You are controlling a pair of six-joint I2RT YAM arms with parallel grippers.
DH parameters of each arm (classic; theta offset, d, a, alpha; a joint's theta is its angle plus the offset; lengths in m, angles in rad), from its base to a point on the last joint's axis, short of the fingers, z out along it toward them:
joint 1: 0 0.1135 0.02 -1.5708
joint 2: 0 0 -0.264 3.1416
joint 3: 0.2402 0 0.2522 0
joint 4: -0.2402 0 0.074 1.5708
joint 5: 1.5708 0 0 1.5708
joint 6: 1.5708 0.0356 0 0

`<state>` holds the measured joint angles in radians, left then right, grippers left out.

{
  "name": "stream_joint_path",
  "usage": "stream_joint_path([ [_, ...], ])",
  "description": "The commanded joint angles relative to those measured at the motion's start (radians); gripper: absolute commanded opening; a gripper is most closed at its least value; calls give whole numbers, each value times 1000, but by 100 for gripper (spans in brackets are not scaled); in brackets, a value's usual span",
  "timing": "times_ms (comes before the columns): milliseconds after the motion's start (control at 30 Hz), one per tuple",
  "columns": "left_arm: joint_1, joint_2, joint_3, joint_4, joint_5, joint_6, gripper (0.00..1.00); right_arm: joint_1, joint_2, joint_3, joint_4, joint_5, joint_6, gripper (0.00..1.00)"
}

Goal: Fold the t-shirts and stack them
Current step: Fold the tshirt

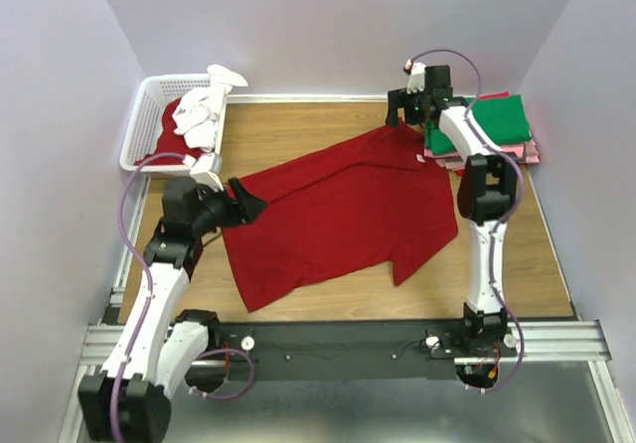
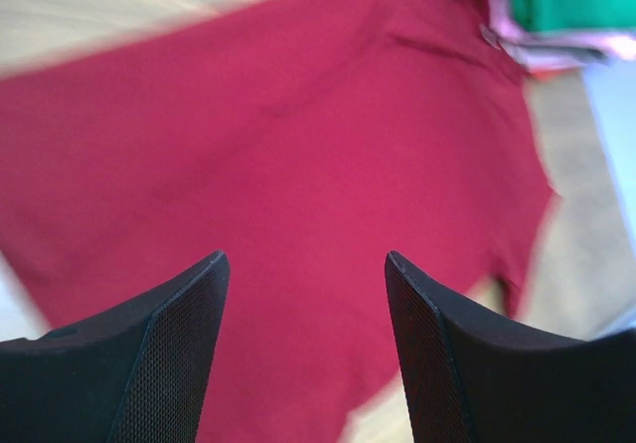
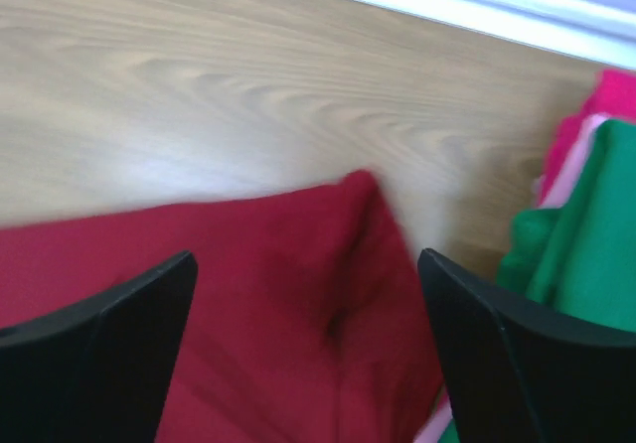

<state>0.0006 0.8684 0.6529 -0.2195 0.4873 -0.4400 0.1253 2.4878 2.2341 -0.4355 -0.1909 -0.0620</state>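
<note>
A dark red t-shirt (image 1: 338,215) lies spread open across the middle of the table, slanting from near left to far right. My left gripper (image 1: 251,207) hovers at its left edge; in the left wrist view it (image 2: 306,264) is open, with only red cloth (image 2: 278,145) below. My right gripper (image 1: 405,115) is over the shirt's far right corner and stands open in the right wrist view (image 3: 308,264), the bunched corner (image 3: 348,254) lying loose between its fingers. A folded stack sits at the back right, green t-shirt (image 1: 502,120) on top, pink ones (image 1: 497,152) underneath.
A white lattice basket (image 1: 139,125) stands at the back left, holding a white t-shirt (image 1: 199,115) and a red one (image 1: 171,143). The folded stack (image 3: 596,224) lies close beside my right gripper. Walls enclose the table at the back and both sides.
</note>
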Motion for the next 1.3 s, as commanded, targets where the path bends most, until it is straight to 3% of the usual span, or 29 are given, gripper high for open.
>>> stream_joint_path([
  [0,-152,-104,-15,-131,-123,-184,70,5,-288,-221,23,-331,-178,100],
  [33,-196,-133,-28,-180,-140,-209,68,5,-388,-361,20,-466,-247,100],
  [133,-254,-198,-74,-234,-176,-288,66,8,-525,-568,4,-671,-387,100],
  [200,-297,-227,-111,-253,-170,-315,64,19,-628,-722,4,-653,-452,100],
  [267,-321,-244,-122,-254,-176,-319,64,37,-633,-760,4,-502,-455,100],
  [367,-324,-230,-107,-221,-167,-301,64,37,-580,-720,-14,-334,-349,93],
  [633,-323,-195,25,-176,-200,-197,65,36,-463,-645,-23,-102,-347,88],
  [900,-324,-167,175,-172,-329,-7,66,37,-337,-568,-52,-79,-400,79],
  [1267,-324,-192,79,-27,-335,67,66,50,-256,-441,-115,-109,-394,71],
])
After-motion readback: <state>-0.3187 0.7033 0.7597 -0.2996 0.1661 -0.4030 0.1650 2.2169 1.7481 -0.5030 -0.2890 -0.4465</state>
